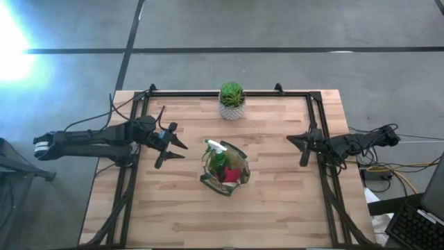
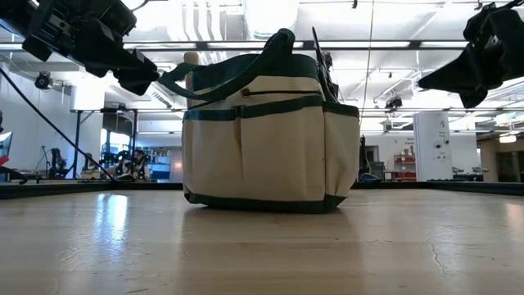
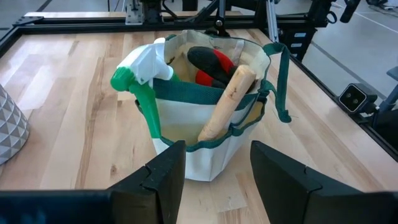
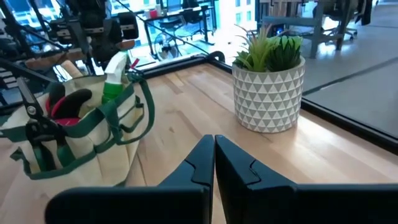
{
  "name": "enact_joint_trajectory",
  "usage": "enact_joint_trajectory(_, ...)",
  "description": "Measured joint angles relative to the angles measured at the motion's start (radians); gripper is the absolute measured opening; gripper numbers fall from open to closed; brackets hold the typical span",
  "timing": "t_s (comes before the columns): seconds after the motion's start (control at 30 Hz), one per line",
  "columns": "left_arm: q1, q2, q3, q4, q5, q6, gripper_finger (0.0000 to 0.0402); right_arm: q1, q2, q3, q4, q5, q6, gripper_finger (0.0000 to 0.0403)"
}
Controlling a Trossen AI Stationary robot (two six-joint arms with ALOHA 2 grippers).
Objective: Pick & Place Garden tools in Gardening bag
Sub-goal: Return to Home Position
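Gardening bag: the gardening bag [image 2: 262, 156] is sitting upright near the middle of the surface [image 1: 277, 201], its round mouth facing up so that tools can go in from above.
Tools inside: a green spray bottle [image 3: 140, 71], a wooden handle [image 3: 230, 99] and red-and-black tool handles [image 3: 211, 68] are poking out of the mouth. They are leaning on the rim, likely because they are longer than the bag is deep.
Side pocket: a dark pruner [image 4: 32, 127] seems to be hanging in an outer pocket.
Left pincer: the left pincer [image 3: 217, 149] is hovering just beside the bag, facing it, fingers partly open and gripping nothing.
Right pincer: the right pincer [image 4: 214, 143] is hanging well apart from the bag near the surface's right edge, fingers pressed together on nothing.
Potted plant: the potted plant [image 1: 232, 101] is standing at the far edge, apart from the bag; it is no tool.
Stage: no loose tools are showing, so packing is looking finished. Both arms being empty suggests they are parking.
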Motion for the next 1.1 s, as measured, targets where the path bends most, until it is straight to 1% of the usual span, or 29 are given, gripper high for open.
enact_joint_trajectory(0.23,-0.002,-0.001,-0.002,0.002,0.0,0.0,0.0184,0.0,0.0,0.0,0.0,0.0,0.0,0.0008)
enact_joint_trajectory(0.3,-0.005,-0.028,-0.021,0.0,0.0,0.0,0.0184,0.0,0.0,0.0,0.0,0.0,0.0,0.0008)
enact_joint_trajectory(0.4,-0.007,-0.09,-0.067,0.021,0.005,-0.01,0.0184,0.0,0.0,0.0,0.001,0.0,0.0,0.0008)
enact_joint_trajectory(0.5,-0.012,-0.193,-0.133,0.008,0.008,-0.139,0.0184,0.0,0.001,0.0,0.0,0.0,0.0,0.0008)
enact_joint_trajectory(0.57,-0.014,-0.261,-0.179,0.071,0.002,-0.182,0.0184,0.0,0.001,0.0,0.0,0.0,0.0,0.0008)
enact_joint_trajectory(0.77,-0.014,-0.456,-0.335,0.159,-0.003,-0.182,0.0184,0.0,0.0,0.0,0.0,0.0,0.0,0.0008)
enact_joint_trajectory(0.83,-0.015,-0.515,-0.382,0.196,-0.021,-0.169,0.0184,0.0,0.0,0.0,0.0,0.0,0.001,0.0008)
enact_joint_trajectory(0.9,-0.016,-0.576,-0.426,0.223,-0.07,-0.141,0.0184,0.0,0.0,0.0,0.0,0.0,0.0,0.0008)
enact_joint_trajectory(1.0,-0.024,-0.641,-0.427,0.203,-0.178,-0.119,0.0184,0.0,0.0,0.0,0.0,0.0,0.0,0.0008)
enact_joint_trajectory(1.1,-0.039,-0.674,-0.427,0.195,-0.251,-0.124,0.0184,0.0,0.0,0.0,0.0,0.0,0.001,0.0008)
